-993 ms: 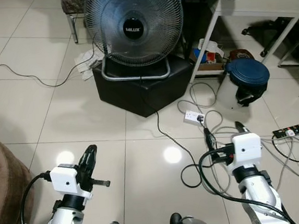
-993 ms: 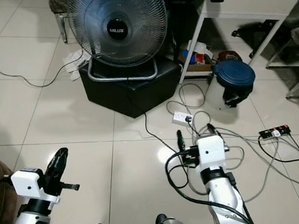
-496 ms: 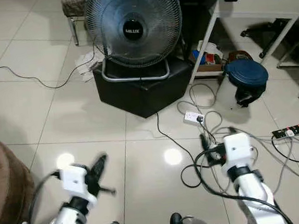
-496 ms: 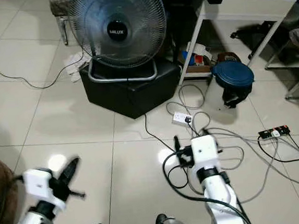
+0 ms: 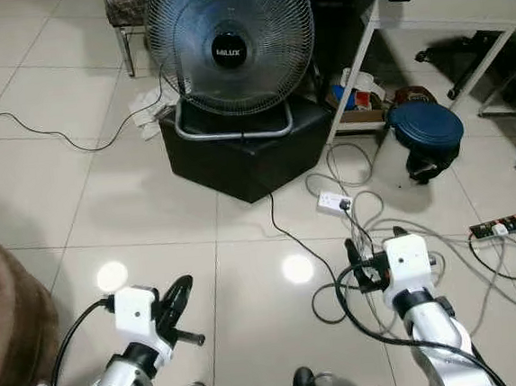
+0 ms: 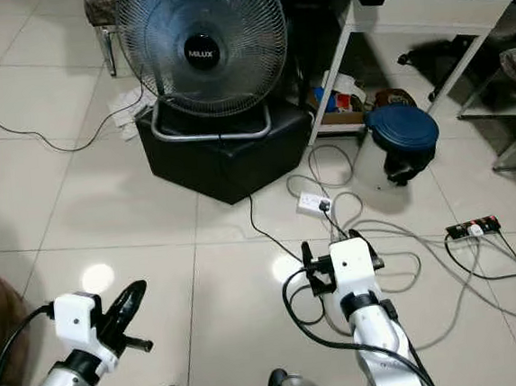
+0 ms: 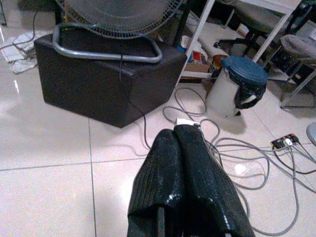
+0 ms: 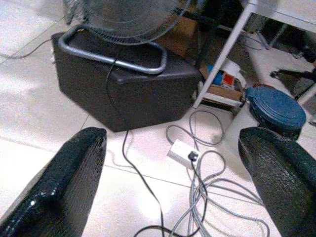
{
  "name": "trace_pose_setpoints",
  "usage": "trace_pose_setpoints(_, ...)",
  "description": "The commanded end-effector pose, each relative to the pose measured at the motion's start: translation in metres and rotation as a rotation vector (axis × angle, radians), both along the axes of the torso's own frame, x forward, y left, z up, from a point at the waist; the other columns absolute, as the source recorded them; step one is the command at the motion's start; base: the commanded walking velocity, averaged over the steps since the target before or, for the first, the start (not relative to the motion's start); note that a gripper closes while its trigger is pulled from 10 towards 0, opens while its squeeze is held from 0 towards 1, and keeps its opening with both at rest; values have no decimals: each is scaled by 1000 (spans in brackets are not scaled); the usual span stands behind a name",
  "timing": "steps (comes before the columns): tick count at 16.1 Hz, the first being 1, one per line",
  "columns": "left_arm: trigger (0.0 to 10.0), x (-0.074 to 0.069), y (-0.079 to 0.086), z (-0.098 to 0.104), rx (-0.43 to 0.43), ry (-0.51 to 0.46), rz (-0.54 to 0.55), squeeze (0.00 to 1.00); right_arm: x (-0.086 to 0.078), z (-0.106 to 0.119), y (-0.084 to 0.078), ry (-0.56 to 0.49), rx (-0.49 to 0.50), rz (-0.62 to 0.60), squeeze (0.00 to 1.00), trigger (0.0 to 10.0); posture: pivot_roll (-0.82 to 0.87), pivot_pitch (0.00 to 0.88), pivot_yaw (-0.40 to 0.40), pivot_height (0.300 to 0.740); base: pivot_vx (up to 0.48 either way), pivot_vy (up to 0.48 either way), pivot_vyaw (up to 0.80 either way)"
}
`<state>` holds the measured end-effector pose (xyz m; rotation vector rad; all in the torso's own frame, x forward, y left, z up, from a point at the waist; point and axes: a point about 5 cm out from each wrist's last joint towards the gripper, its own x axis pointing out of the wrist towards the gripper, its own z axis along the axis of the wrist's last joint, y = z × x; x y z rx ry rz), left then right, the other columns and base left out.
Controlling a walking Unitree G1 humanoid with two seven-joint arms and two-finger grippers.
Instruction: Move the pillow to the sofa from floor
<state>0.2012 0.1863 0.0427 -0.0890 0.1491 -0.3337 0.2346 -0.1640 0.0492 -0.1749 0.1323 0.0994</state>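
Head views: your left gripper [image 5: 178,295] and right gripper [image 5: 374,257] hang empty over the floor [image 5: 48,166] | left wrist: fingers [image 7: 170,173] pressed together, nothing held | right wrist: fingers [image 8: 74,173] spread wide, fan [image 8: 128,19] ahead | sofa possibly the brown mass [image 5: 6,314] beside the left fingers; task not begun.

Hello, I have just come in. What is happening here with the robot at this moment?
The robot is holding nothing. Its left gripper, fingers shut together, and its right gripper, fingers wide apart, are both held low over the tiled floor. In front stands a fan on a black box, with a white power strip, loose cables and a blue-lidded bin beside a white table. Something brown and soft lies at the robot's left, too cut off to identify.
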Motion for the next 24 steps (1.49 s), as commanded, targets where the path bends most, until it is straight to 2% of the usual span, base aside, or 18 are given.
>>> trace_pose_setpoints(1,10000,-3,-2,-1,17,13,-25,0,1,-3,-1,19,-5,15,0,10000,95,156,-91,740,0,0,794)
trace_pose_setpoints(5,10000,-3,-1,0,27,28,-26,0,4,-11,-4,64,6,-11,0,10000,92,166,-87,740,0,0,769)
trace_pose_setpoints(19,10000,2,2,1,34,49,-55,0,3,-21,-6,97,15,-18,0,10000,91,172,-79,740,0,0,756)
trace_pose_setpoints(20,10000,2,3,1,44,51,-49,0,4,-21,-6,97,15,-16,0,10000,91,174,-80,740,0,0,756)
trace_pose_setpoints(22,10000,1,9,3,133,46,15,0,4,-22,-8,99,14,-17,0,10000,90,176,-80,740,0,0,756)
trace_pose_setpoints(24,10000,0,12,4,175,58,34,0,5,-22,-8,101,14,-15,0,10000,91,174,-81,740,0,0,753)
